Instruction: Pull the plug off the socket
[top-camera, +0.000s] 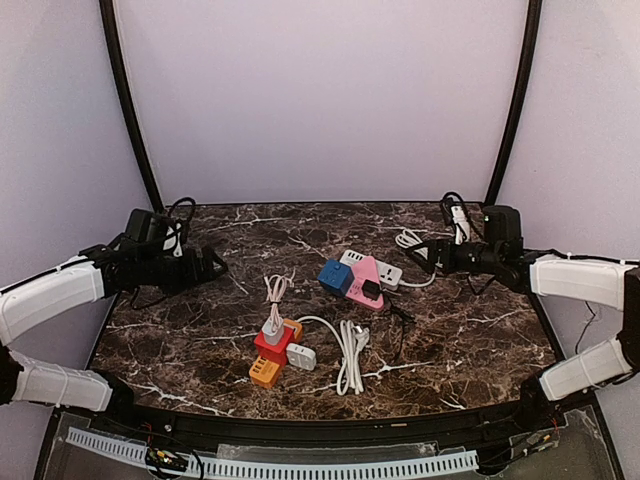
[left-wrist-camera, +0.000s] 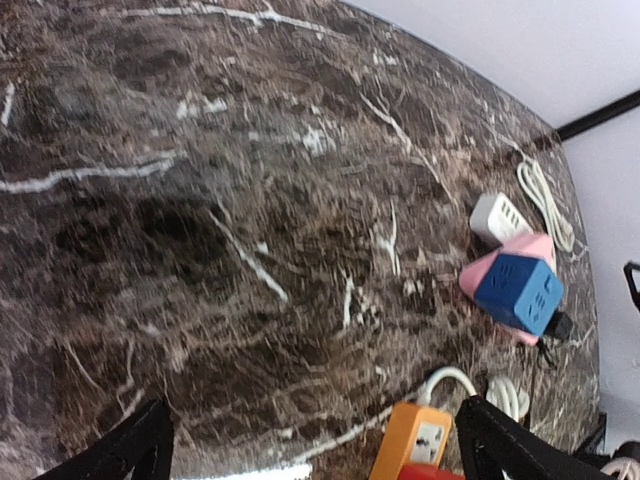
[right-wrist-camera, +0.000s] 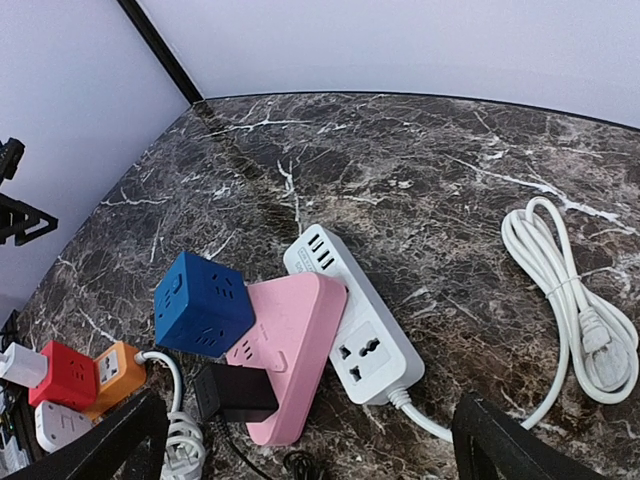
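A black plug (right-wrist-camera: 235, 393) sits in the side of a pink triangular socket (right-wrist-camera: 295, 340), between a blue cube socket (right-wrist-camera: 205, 302) and a white power strip (right-wrist-camera: 360, 320). In the top view the same black plug (top-camera: 372, 291) lies at mid-table. A white plug (top-camera: 273, 326) stands in the top of a red cube socket (top-camera: 272, 343). My right gripper (right-wrist-camera: 305, 450) hovers open to the right of the white power strip, holding nothing. My left gripper (left-wrist-camera: 315, 455) hangs open over bare table at the left, an orange cube socket (left-wrist-camera: 412, 445) between its fingertips' line of sight.
A coiled white cable (top-camera: 350, 350) lies right of the red cube, with a small white cube (top-camera: 301, 356) and an orange cube (top-camera: 265, 372) beside it. Another white cable (right-wrist-camera: 575, 300) is coiled at the back right. The marble table (top-camera: 480, 330) ends at walls behind.
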